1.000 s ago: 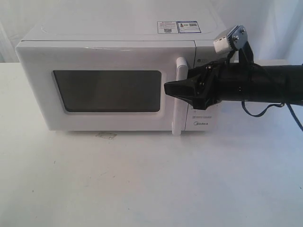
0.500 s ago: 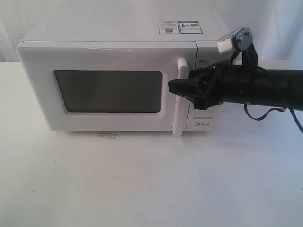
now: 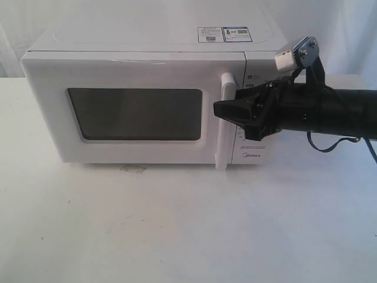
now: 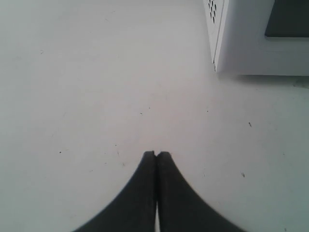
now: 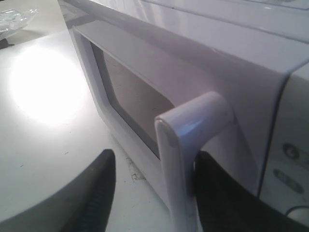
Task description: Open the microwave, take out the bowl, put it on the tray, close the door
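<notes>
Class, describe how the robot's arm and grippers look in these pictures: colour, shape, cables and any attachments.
The right arm is a thick black tube ending in a black, wedge-shaped right gripper. A small white and grey bracket sits on top, and a thin black cable loops beneath. The left gripper has two black, curved fingers tapering to blunt tips.

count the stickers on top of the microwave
2. Both lie side by side on the microwave top, toward its right end: the left sticker, mostly white, and the right sticker, partly blue. Others farther back may be hidden.
</notes>
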`<state>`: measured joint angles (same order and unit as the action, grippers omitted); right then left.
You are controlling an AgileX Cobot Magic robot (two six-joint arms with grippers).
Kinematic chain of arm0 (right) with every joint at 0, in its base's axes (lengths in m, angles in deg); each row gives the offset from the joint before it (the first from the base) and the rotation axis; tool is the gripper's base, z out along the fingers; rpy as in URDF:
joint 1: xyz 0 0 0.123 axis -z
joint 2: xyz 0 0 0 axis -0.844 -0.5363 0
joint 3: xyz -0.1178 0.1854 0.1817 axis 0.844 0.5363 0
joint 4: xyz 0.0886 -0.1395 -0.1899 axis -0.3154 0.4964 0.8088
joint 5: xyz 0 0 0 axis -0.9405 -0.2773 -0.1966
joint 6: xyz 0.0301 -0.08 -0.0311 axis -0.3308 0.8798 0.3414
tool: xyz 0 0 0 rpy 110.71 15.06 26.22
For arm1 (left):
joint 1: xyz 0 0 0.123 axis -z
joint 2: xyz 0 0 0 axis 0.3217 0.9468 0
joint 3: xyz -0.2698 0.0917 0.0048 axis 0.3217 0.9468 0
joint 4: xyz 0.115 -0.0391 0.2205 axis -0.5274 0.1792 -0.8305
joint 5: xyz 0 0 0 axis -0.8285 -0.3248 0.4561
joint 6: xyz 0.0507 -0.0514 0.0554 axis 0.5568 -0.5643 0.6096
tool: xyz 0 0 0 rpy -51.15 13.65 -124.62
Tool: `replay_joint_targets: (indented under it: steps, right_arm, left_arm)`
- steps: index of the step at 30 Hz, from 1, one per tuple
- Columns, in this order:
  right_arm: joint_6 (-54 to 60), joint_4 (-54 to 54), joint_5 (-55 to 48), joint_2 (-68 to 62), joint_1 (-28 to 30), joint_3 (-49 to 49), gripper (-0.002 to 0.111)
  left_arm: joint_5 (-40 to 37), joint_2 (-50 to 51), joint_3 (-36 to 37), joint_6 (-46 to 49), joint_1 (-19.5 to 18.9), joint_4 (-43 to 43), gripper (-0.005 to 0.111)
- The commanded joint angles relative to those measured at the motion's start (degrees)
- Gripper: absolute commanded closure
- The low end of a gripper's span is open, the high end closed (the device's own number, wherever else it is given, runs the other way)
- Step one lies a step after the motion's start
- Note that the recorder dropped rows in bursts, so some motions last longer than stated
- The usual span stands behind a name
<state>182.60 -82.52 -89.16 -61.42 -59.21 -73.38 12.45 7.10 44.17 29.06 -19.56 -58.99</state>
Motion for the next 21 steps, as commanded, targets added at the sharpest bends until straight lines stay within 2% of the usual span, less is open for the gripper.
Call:
replay_joint_targets:
  steps: [1, 21]
  right_arm:
    - [0.90, 3.01, -16.00, 1.14, -1.31, 3.08, 0.108]
    - [1.35, 4.68, -16.00, 4.90, -1.31, 5.42, 0.108]
  left_arm:
    - [0.01, -0.27, 0.16, -0.05, -0.17, 0.18, 0.107]
    - [0.01, -0.27, 0.16, -0.05, -0.17, 0.18, 0.107]
